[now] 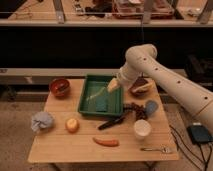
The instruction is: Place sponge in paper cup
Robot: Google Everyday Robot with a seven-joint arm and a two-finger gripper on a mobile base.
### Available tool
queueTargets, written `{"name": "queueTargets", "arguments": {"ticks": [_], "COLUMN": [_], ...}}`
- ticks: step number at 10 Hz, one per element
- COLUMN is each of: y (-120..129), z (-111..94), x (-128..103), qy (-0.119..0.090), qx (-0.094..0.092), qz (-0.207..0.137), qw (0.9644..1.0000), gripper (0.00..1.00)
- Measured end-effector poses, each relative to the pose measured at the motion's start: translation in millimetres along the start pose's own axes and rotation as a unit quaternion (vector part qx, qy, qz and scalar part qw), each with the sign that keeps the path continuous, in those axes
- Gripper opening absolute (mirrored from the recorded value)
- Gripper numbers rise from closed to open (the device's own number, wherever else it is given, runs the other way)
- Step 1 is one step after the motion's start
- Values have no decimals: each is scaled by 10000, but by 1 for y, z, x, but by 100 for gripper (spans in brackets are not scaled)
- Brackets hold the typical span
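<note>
Green and shallow, the rectangular plastic tray [85,93] sits at the back of the light wooden table [75,149]. In it lies a dark, flat slab that I take to be the sponge [98,101], though it is hard to make out. The white arm reaches in from the right, and its gripper [113,86] hangs over the tray's right half, just above and beside that slab. Whether it is parted or closed I cannot tell, and nothing shows it clamped on anything.

The white paper cup [142,129] stands upright near the table's front right, well apart from the tray, with a dark, long-handled utensil [113,122] lying between them.

My judgement is that the step in hand is the reach for the sponge, with the grasp not yet made. The next move calls for descending inside the tray wall, closing squarely on the slab, then lifting clear of the rim before carrying it to the cup.
</note>
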Motion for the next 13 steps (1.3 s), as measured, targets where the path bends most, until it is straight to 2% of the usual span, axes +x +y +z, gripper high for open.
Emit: {"name": "queueTargets", "arguments": {"ticks": [2,4,7,9,11,13], "y": [-6,-28,-80,-96,-93,-77], "z": [5,18,71,117,160,181], "x": [6,19,50,63,67,68], "qy": [22,-28,-282,-485,-653,-741], "qx": [151,216,158,-9,-272,-408], "qz": [-72,-173,-226,-164,110,476], "qw": [9999,9996,9992,9987,9974,9953], "gripper": [65,65,65,65,65,65]}}
